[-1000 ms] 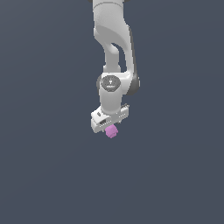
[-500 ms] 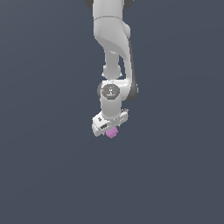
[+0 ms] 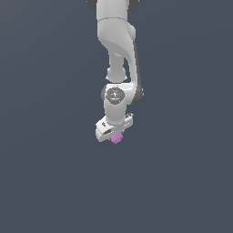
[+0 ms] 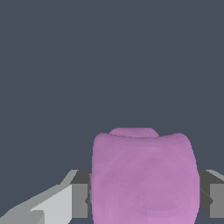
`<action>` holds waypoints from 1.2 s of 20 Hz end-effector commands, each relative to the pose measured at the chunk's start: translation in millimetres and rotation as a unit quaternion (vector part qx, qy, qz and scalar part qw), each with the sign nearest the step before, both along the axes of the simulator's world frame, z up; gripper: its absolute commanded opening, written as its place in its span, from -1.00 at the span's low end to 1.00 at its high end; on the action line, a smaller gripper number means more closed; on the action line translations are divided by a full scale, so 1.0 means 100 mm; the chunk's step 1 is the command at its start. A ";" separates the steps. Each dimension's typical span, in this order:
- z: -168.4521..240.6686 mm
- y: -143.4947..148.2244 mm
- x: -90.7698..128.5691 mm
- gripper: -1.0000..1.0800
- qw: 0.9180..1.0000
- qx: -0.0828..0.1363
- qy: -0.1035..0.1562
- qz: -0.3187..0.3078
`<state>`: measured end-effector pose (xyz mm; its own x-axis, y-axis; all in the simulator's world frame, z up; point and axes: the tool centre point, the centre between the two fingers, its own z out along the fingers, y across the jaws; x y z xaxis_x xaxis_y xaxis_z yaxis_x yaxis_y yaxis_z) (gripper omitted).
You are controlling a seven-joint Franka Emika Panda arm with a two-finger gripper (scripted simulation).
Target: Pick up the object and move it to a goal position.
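Hanging below the gripper (image 3: 116, 136), pink object (image 4: 143, 177) clamped, blocky, no clear long axis

Showing as matt pink-purple, faintly mottled, softly lumpy with rounded facets: object (image 4: 143, 177). Reading as smooth white moulded plastic with a mild sheen, catching soft highlights along curved shells: arm (image 3: 117, 41). Appearing as pale grey-white hard plastic on the body, flat in finish: tool (image 3: 115, 135). Looking like dark grey matt rubbery pads, pressing against both sides of the object: fingers (image 4: 80, 199). Rendering as uniform dull slate-blue, textureless, reflecting nothing: background (image 3: 45, 136).
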<state>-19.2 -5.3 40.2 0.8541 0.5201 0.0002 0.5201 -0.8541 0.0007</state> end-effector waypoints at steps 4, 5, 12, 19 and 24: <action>0.01 0.00 0.00 -1.00 1.000 0.000 0.000 0.000; 0.02 0.00 0.00 -1.00 1.000 0.000 0.000 0.000; 0.24 -0.08 -0.05 -1.00 1.000 0.000 0.000 0.000; 0.72 -0.25 -0.16 -1.00 1.000 0.000 0.000 0.001; 1.21 -0.42 -0.26 -1.00 1.000 0.000 0.000 0.001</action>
<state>-42.1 -41.7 145.4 0.8534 0.5213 0.0000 0.5213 -0.8534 0.0003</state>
